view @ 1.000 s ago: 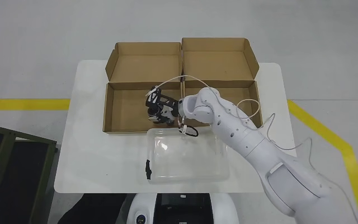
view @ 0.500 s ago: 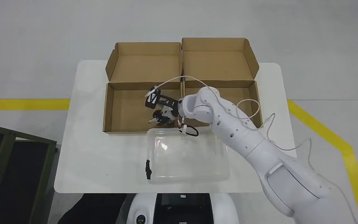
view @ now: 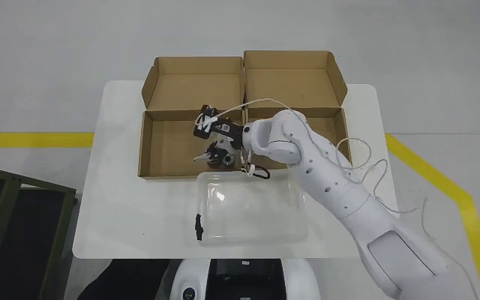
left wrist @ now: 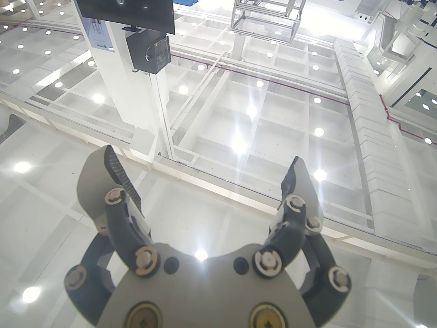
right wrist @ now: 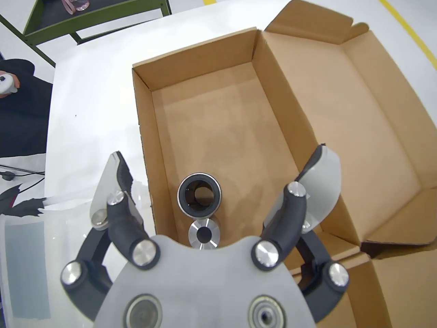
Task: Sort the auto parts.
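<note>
My right gripper [right wrist: 221, 158] hangs open over the left cardboard box [right wrist: 218, 110], close to its near wall, with nothing between its fingers. Below it on the box floor lie two parts side by side: a metal bushing with a black inner ring [right wrist: 199, 195] and a plain silver cylinder [right wrist: 204, 234]. In the top view the same gripper [view: 212, 148] sits above the right part of the left box [view: 161, 150]. My left gripper [left wrist: 205, 168] is open, holds nothing and points up at a ceiling.
A second open cardboard box [view: 330, 129] stands to the right of the first. A clear plastic bin [view: 251, 208] sits in front of both boxes, with a small black piece [view: 198, 226] at its left edge. White tabletop [view: 112, 172] lies free on the left.
The right gripper has lifted and shifted slightly toward the far side of the left box, with its wrist turned. The parts stay on the box floor.
</note>
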You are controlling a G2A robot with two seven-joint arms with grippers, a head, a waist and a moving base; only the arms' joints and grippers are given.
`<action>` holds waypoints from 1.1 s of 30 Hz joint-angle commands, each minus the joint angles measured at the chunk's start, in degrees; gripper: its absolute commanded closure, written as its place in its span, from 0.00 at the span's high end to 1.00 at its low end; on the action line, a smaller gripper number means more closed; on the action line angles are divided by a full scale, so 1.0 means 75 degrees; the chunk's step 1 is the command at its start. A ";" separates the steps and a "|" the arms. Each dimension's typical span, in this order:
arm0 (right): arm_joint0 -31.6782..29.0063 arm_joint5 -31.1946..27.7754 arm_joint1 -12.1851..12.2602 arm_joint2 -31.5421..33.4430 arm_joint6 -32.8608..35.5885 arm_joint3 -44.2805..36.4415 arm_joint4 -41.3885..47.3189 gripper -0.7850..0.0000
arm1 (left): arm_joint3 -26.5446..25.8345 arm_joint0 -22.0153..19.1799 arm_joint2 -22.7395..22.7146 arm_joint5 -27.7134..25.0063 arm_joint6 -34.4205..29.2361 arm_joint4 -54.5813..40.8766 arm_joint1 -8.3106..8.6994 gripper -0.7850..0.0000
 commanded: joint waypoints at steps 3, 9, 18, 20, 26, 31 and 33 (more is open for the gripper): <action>-0.0634 0.0116 0.0269 0.0634 0.0168 -0.1167 -0.0416 1.00 | 0.0000 0.0000 0.0000 0.0000 0.0000 0.0000 0.0000 1.00; -0.1971 0.0223 0.0692 0.1801 0.0443 -0.2848 -0.1078 1.00 | 0.0000 0.0000 0.0000 0.0000 0.0000 0.0000 0.0000 1.00; -0.4359 0.0301 0.1163 0.3589 -0.0557 -0.5083 -0.2376 1.00 | 0.0000 0.0000 0.0000 0.0000 0.0000 0.0000 0.0000 1.00; -0.4879 0.0373 0.1235 0.3966 -0.0892 -0.5475 -0.2631 1.00 | 0.0000 0.0000 0.0000 0.0000 0.0000 0.0000 0.0000 1.00; -0.6202 0.0407 0.1397 0.4917 -0.1657 -0.6101 -0.2990 1.00 | 0.0000 0.0000 0.0000 0.0000 0.0000 0.0000 0.0000 1.00; -0.7247 0.0527 0.1478 0.5605 -0.2657 -0.6409 -0.3077 1.00 | 0.0000 0.0000 0.0000 0.0000 0.0000 0.0000 0.0000 1.00; -0.7679 0.0579 0.1506 0.5892 -0.3076 -0.6520 -0.3142 1.00 | 0.0000 0.0000 0.0000 0.0000 0.0000 0.0000 0.0000 1.00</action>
